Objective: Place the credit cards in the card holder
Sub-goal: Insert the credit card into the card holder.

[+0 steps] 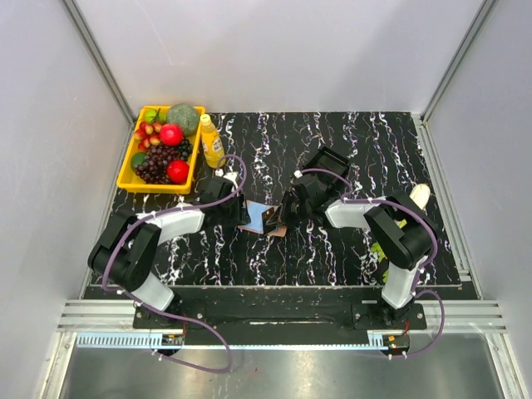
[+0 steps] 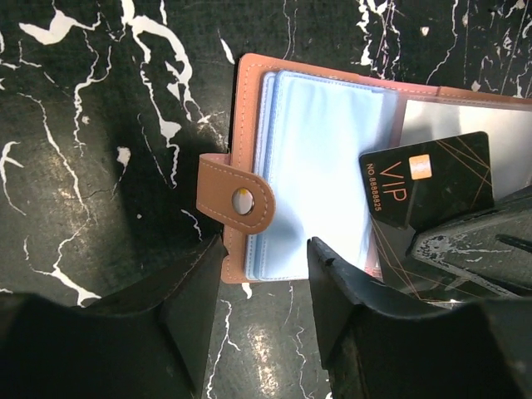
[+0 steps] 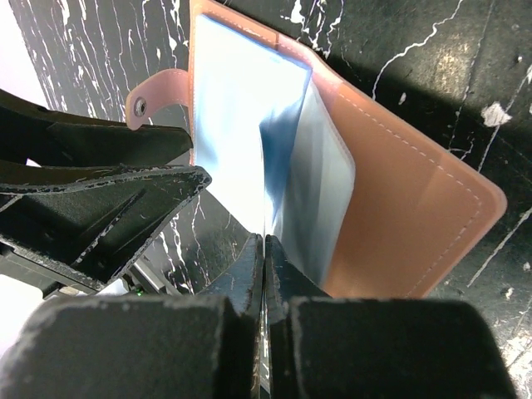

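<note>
Left gripper [image 2: 266, 256] points down at the black marbled surface [image 2: 83, 166], jaws partly open astride the near edge of the open card holder [image 2: 316, 166], just beside its snap tab [image 2: 237, 199]. Right gripper [image 3: 263, 249] faces it from the opposite side, jaws pinched on a black credit card [image 2: 428, 179] whose corner lies over the holder's clear bluish sleeves. Gold print on the card reads "VIP" and "NO 8888", the later digits unclear. Both arms bend inward, meeting mid-surface. Farther back sit a black open box [image 1: 328, 160], a yellow bottle [image 1: 211, 140] and a yellow tray [image 1: 127, 166] of fruit.
</note>
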Robot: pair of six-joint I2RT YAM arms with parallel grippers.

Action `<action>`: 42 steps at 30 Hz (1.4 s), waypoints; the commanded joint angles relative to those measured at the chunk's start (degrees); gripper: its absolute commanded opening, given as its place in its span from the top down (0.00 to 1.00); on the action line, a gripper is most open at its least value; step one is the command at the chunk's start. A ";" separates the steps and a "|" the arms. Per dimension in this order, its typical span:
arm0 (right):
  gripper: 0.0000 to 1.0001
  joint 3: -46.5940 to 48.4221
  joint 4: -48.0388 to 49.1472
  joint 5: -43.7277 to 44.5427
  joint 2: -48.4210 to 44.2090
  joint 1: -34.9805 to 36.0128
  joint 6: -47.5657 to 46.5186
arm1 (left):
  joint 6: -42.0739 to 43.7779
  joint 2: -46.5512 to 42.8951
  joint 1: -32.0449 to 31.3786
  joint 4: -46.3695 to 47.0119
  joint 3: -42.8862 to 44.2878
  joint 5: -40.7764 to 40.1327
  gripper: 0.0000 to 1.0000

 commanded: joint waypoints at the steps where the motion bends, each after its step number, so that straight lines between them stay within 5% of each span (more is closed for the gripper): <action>1: 1.00 -0.27 -0.72 1.57 -1.54 0.45 0.29 | -1.08 2.02 -0.18 1.90 -1.28 2.77 0.51; 9: 1.00 -0.44 -2.82 3.59 -6.46 0.45 -1.03 | -2.30 2.29 -0.09 2.78 -2.51 2.07 0.69; 16: 1.00 -2.02 -4.86 8.51 -10.33 -0.16 -3.06 | -4.59 -6.39 -1.41 1.55 -4.88 -1.71 0.62; 26: 1.00 -4.57 3.22 4.13 -4.37 -1.39 1.34 | -3.10 -9.93 -5.02 -1.44 1.18 -3.74 0.59; 33: 1.00 -4.39 7.80 2.18 -3.12 -1.92 0.99 | 4.37 -1.24 -5.02 -8.12 12.42 -8.04 0.56; 42: 1.00 -5.01 8.06 3.07 -5.32 -1.92 0.20 | 3.85 5.54 -5.10 -5.84 11.38 -2.60 0.57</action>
